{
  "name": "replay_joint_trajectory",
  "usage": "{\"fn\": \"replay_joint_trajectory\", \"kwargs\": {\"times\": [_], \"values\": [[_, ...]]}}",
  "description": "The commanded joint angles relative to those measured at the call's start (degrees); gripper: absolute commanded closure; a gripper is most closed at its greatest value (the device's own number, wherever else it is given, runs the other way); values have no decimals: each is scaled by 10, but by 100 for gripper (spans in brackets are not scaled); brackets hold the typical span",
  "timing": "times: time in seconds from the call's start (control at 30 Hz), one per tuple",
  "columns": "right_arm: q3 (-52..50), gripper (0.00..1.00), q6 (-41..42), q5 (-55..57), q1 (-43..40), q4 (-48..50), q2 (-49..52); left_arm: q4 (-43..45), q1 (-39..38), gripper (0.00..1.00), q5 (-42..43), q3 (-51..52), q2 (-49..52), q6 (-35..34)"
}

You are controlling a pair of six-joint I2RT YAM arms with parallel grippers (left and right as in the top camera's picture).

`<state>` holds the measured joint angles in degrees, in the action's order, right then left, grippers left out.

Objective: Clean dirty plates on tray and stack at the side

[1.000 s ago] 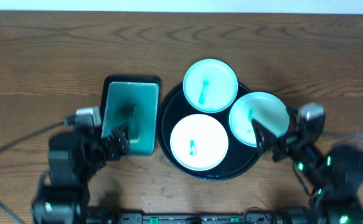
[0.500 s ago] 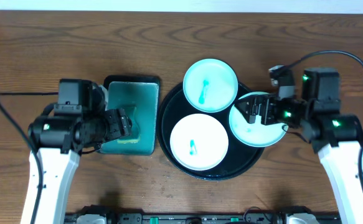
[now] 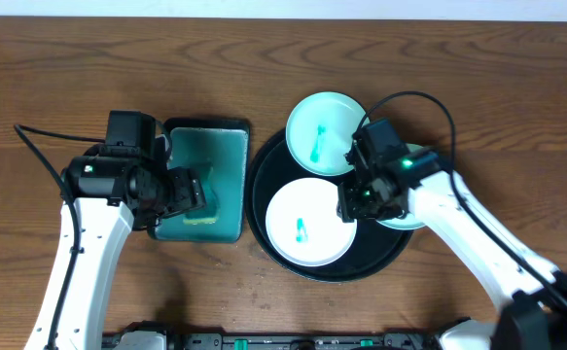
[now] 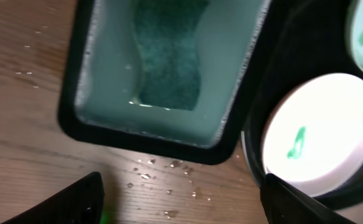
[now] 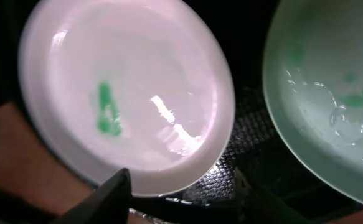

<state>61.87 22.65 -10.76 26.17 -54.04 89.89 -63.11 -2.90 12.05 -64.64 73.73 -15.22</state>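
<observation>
Overhead: right gripper [image 3: 351,204], jaws apart, now farther left beside front plate [image 3: 302,228], off right plate [image 3: 401,223].

right arm [image 3: 458,216] mostly hides third plate [image 3: 406,223].

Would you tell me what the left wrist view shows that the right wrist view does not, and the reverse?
Only the left wrist view shows the rectangular tray of teal liquid with a sponge in it, and water drops on the wooden table. Only the right wrist view shows the mint plate with wet streaks. Both show the white plate with a teal smear, lying on the round black tray.
</observation>
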Motion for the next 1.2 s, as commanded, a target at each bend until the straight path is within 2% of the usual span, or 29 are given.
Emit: {"fn": "replay_joint_trajectory", "kwargs": {"times": [0.0, 0.07, 0.1, 0.2, 0.27, 0.37, 0.43, 0.57, 0.87, 0.97, 1.1, 1.17], "values": [[-13, 57, 56, 41, 2, 4, 35, 4, -2, 19, -36, -3, 0, -2], [-18, 69, 56, 41, 1, 9, 55, 8, -2, 20, -36, 1, 0, -1], [-18, 71, 56, 41, 1, 11, 65, 10, -2, 20, -36, 4, 0, -1], [-20, 71, 56, 41, 1, 18, 82, 16, -2, 20, -36, 9, 0, -1], [-27, 67, 63, 48, 1, 30, 92, 24, -2, 20, -36, 11, 0, -2], [-40, 69, 89, 76, 1, 47, 110, 30, -2, 20, -35, 14, 0, -2], [-47, 76, 85, 68, -1, 66, 122, 29, -2, 21, -35, 14, 0, -1], [-50, 99, 58, 53, -1, 98, 128, 31, -2, 21, -35, 14, 0, -1], [-50, 99, 55, 57, -1, 136, 128, 75, -3, 22, -26, 37, 26, -10], [-50, 99, 54, 66, -1, 136, 128, 111, -14, 26, -6, 57, 60, -10], [-50, 99, 38, 67, -1, 135, 128, 150, -23, 32, -23, 61, 125, -10], [-50, 99, 34, 67, 0, 134, 128, 175, -23, 39, -23, 61, 162, -10]]}}
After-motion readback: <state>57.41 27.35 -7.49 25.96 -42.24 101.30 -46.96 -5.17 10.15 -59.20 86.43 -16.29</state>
